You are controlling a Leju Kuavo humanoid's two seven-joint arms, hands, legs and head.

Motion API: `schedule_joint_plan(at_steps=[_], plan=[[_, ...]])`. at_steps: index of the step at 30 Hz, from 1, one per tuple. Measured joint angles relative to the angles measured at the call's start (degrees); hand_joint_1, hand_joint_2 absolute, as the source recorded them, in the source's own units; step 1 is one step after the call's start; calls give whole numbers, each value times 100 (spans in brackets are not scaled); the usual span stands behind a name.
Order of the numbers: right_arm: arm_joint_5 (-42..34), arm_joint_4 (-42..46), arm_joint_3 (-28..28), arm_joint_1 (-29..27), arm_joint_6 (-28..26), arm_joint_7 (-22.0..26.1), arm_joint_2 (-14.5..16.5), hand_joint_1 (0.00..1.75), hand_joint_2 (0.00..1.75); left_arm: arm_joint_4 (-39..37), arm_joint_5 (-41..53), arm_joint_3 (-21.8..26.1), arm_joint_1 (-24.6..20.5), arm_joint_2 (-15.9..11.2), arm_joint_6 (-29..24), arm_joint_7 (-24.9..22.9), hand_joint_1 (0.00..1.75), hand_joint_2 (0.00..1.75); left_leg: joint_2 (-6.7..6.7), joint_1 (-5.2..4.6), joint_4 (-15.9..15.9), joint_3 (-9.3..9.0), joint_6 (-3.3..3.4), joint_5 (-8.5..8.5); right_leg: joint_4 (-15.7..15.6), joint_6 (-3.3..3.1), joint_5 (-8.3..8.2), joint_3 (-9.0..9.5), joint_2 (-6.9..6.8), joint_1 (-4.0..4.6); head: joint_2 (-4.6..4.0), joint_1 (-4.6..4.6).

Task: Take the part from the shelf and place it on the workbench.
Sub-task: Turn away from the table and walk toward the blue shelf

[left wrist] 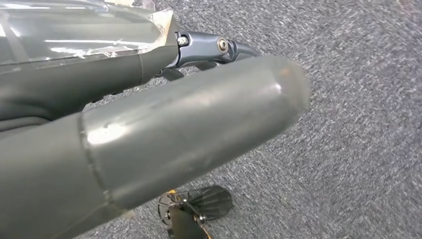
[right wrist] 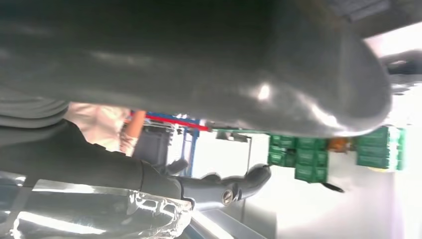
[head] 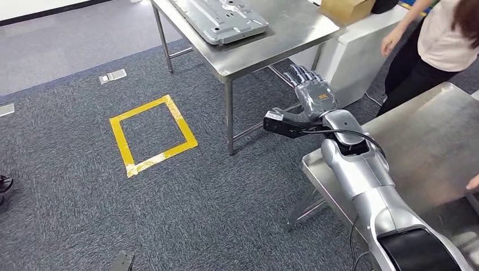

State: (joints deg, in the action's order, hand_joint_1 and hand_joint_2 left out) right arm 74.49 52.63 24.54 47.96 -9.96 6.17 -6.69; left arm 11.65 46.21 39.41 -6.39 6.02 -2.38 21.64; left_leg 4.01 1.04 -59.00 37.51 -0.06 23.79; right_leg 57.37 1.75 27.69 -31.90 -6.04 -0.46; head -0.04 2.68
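Note:
A flat grey metal part (head: 220,20) lies on the steel workbench (head: 271,48) at the far side of the room. My right hand (head: 312,90) is stretched out in front of that bench's near edge, below the tabletop, fingers straight and apart, holding nothing. The right wrist view shows the same hand (right wrist: 209,74) bare, its thick thumb across the frame and a dark finger (right wrist: 224,186) extended. In the left wrist view my left hand (left wrist: 149,124) hangs over grey carpet with thumb and fingers apart and nothing in it.
A second steel table (head: 429,147) stands under my right arm, with a person's fingers (head: 473,182) at its edge. A person (head: 435,39) stands beyond it beside a white cabinet (head: 361,53) bearing a cardboard box (head: 345,8). A yellow tape square (head: 152,135) marks the carpet.

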Motion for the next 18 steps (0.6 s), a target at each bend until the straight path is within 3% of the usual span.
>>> schedule_joint_plan(at_steps=[2,3,4,6,8,9,11,13,15,17,18], plan=[[0,-4,8,-4,-13,-1,7,0,0,0,0,3,6,1,0,0,0,0,-151,-29,36,-6,93,-22,0,72,33,22,-55,3,0,-21],[0,-5,11,-6,-16,-4,7,0,0,0,0,5,8,2,0,-1,0,0,-215,-33,64,-19,146,-46,79,92,91,-11,34,-6,0,-24],[-1,-9,13,-11,-20,-6,-3,0,0,1,0,8,4,2,0,-1,0,0,-277,-30,92,-30,198,-69,273,87,195,-104,172,-20,0,-31],[-2,-28,15,-49,-25,-11,-32,0,0,3,3,11,-14,-4,1,2,0,0,-418,-27,112,-31,264,-90,984,37,502,-454,467,-42,0,-46],[0,-57,23,-126,-27,-11,-59,0,0,3,11,13,-19,-9,8,5,0,0,-597,-34,110,-26,279,-92,1611,43,686,-790,568,-37,0,-55],[1,-70,31,-163,-31,-11,-66,0,0,3,19,13,-14,-8,11,7,0,0,-689,-38,107,-27,279,-92,1636,77,648,-828,589,-32,0,-57],[-1,-84,51,-203,-44,-4,-70,0,0,2,38,13,-6,-7,14,4,0,0,-854,-42,98,-30,272,-95,1055,163,350,-587,661,-42,0,-59],[-11,-93,63,-214,-67,13,-75,0,0,2,54,13,-3,-8,9,-8,0,0,-1000,-59,78,-17,240,-98,339,177,69,-261,835,-67,0,-60],[-37,-113,70,-235,-91,31,-76,0,0,2,61,15,14,-9,5,-30,0,0,-1114,-69,74,10,182,-111,84,97,-21,-136,898,-56,0,-55],[-68,-139,80,-257,-110,46,-57,0,0,2,67,20,43,-18,3,-44,0,0,-1190,-50,85,39,118,-126,61,0,-50,-107,789,-63,0,-53],[-81,-157,85,-261,-127,51,-39,0,0,2,70,22,53,-22,2,-45,0,0,-1125,-50,35,77,91,-89,41,-42,-67,-93,737,-79,0,-51]])
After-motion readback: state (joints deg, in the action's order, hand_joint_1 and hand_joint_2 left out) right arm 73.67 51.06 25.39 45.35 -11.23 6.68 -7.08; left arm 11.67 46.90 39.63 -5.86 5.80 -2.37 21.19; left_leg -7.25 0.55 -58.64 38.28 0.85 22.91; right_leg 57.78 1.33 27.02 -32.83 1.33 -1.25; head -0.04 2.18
